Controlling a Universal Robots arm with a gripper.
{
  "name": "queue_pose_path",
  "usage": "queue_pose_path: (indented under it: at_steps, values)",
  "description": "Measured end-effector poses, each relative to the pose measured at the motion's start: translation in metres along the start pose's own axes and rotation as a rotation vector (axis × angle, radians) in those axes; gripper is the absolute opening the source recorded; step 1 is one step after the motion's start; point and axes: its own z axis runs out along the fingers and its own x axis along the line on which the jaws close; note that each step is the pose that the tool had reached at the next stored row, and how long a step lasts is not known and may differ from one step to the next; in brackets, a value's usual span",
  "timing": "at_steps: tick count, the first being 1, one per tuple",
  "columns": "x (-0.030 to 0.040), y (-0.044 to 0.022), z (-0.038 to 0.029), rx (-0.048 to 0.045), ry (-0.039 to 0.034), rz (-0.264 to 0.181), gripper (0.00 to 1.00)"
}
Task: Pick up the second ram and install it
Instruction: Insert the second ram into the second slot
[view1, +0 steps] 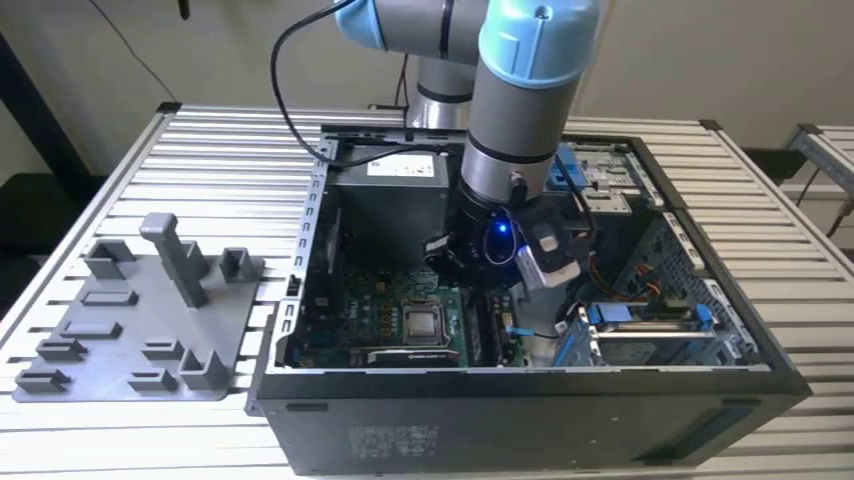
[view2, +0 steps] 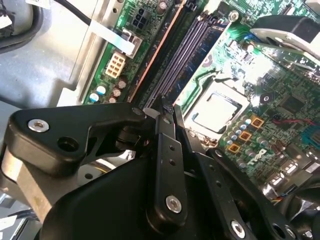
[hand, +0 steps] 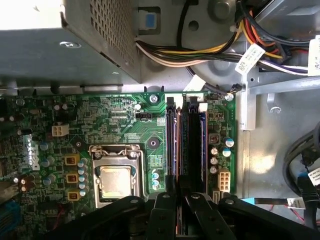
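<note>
The second ram (hand: 191, 145) is a thin dark stick standing on edge along the memory slots (view2: 175, 60) of the green motherboard (hand: 120, 125), beside another dark stick (hand: 172, 145). My gripper (hand: 182, 200) reaches down into the open computer case (view1: 534, 410), and its black fingers (hand: 165, 215) are drawn together on the near end of the second ram. In the second wrist view the gripper (view2: 171, 110) shows its tips almost touching over the slots. Whether the stick is fully seated I cannot tell. In the exterior view the gripper (view1: 483, 290) hangs just above the board.
A silver processor socket (hand: 116, 180) lies beside the slots. The grey power supply (hand: 75, 40) and a bundle of coloured cables (hand: 200, 50) crowd the far end. Blue drive latches (view1: 607, 315) sit at the exterior view's right. A grey fixture plate (view1: 147, 320) lies outside the case.
</note>
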Motion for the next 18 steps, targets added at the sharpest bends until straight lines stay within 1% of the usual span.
queue_pose_path:
  at_steps: [3, 6, 10, 18]
  values:
    - [-0.0003, 0.0001, 0.0001, -0.0002, -0.0036, -0.018, 0.14]
    - [-0.0004, 0.0001, 0.0001, -0.0005, -0.0059, -0.021, 0.14]
    - [-0.0004, 0.0001, 0.0003, -0.0018, -0.0126, -0.021, 0.14]
    - [-0.0005, 0.0001, 0.0006, -0.0020, -0.0129, -0.021, 0.14]
